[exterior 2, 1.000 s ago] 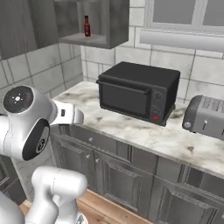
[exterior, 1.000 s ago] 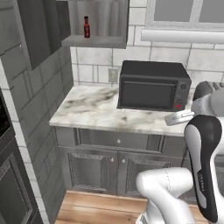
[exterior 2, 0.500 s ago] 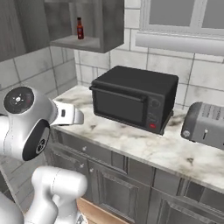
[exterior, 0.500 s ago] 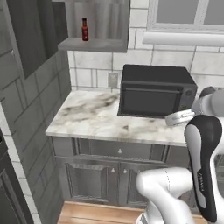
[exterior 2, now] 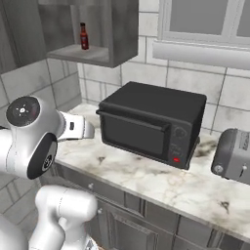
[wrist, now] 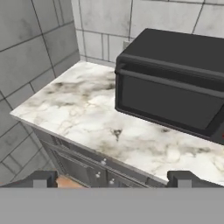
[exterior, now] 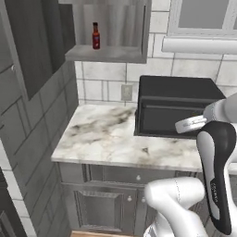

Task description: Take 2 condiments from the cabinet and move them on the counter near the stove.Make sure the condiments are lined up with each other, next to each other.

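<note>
A slim red bottle with a black cap [exterior: 96, 36] [exterior 2: 84, 36] stands alone on the shelf of the open grey wall cabinet [exterior: 111, 53] [exterior 2: 105, 53]; its door [exterior: 39, 44] is swung out to the left. The squat dark red-brown bottle and the stove are out of view. The white marble counter [exterior: 97, 134] [exterior 2: 146, 178] [wrist: 78, 109] lies below. In the hand view my gripper [wrist: 111, 179] is open, its dark fingertips [wrist: 41, 178] wide apart with nothing between them, hovering off the counter's front edge, well below the cabinet.
A black toaster oven [exterior: 176, 106] [exterior 2: 151, 122] [wrist: 175, 83] takes up the counter's right part. A silver toaster [exterior 2: 234, 156] stands further right. A grey tiled wall [wrist: 30, 48] bounds the counter on the left. Lower grey cabinets [exterior: 106, 203] sit beneath.
The whole picture has shifted and grown: the base has driven closer to the counter. The red bottle stays on the shelf, and the gripper holds nothing throughout.
</note>
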Robot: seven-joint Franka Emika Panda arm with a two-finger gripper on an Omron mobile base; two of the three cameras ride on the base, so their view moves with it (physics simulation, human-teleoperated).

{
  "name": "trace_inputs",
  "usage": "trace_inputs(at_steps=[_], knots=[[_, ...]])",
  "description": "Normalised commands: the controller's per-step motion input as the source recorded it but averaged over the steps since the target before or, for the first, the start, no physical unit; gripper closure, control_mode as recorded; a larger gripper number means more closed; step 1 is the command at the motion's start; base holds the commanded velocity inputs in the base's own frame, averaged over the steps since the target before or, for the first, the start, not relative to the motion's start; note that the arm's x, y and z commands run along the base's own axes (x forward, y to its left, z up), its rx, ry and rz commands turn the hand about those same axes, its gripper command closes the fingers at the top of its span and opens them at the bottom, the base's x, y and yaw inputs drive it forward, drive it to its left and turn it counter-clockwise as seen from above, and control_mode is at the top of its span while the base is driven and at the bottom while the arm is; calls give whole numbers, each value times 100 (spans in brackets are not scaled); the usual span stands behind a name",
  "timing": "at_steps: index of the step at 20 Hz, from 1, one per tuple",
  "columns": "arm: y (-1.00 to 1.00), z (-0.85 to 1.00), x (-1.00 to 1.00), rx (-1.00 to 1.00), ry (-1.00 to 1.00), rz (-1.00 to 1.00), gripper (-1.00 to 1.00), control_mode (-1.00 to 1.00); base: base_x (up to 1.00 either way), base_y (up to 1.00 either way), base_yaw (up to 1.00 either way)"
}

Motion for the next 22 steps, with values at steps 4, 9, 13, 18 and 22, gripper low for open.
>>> trace_inputs(at_steps=[4,9,13,18,22], knots=[[0,0,0,0,0,0,-100,100,51,37,-5],[0,0,0,0,0,0,-100,100,46,33,-7],[0,0,0,0,0,0,-100,100,35,36,-8],[0,0,0,0,0,0,-100,100,25,32,-10],[0,0,0,0,0,0,-100,100,35,27,-10]])
